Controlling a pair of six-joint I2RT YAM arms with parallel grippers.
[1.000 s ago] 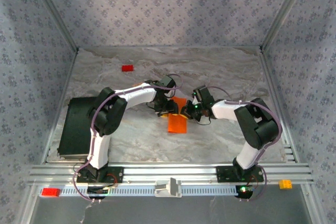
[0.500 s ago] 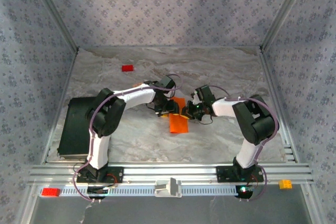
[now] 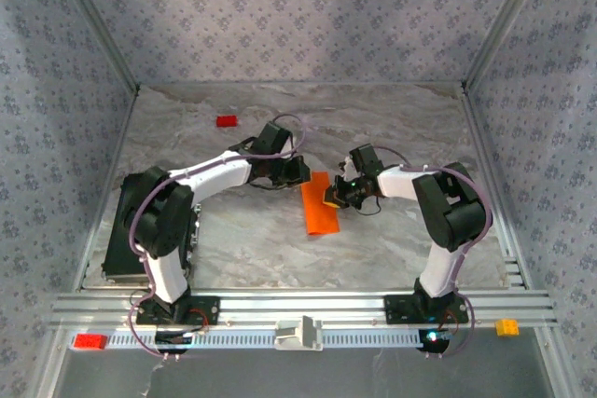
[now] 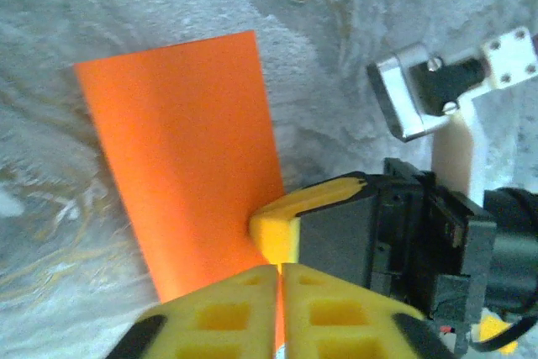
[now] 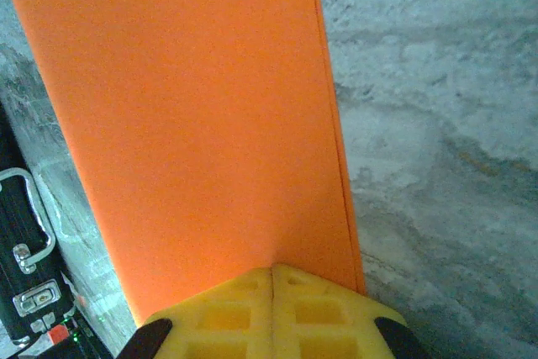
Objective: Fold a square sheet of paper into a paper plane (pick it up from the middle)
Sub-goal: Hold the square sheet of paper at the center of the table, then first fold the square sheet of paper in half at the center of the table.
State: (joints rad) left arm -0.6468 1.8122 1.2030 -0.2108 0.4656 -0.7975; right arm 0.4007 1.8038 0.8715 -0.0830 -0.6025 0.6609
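The square sheet of paper [image 3: 321,205] is bright orange and folded into a long narrow rectangle on the marble table [image 3: 392,128], between the two arms. My left gripper [image 3: 298,172] is at the sheet's far left end. In the left wrist view its yellow fingers [image 4: 210,317] are nearly shut and empty, with a thin orange strip of the paper [image 4: 181,157] seen through the gap between them. My right gripper [image 3: 333,196] is shut on the paper's right long edge. In the right wrist view the paper [image 5: 193,107] runs out from the closed gripper [image 5: 271,271].
A small red block [image 3: 226,121] lies at the back left. A black case [image 3: 131,230] sits along the left wall, and its latch shows in the right wrist view [image 5: 21,275]. On the front rail are a red block [image 3: 90,341], a white part [image 3: 298,334] and an orange block [image 3: 506,326].
My left arm has swung back and to the left, and its gripper has gone from open to nearly shut at the paper's far end. More of the paper now shows. The right gripper has stayed shut on it.
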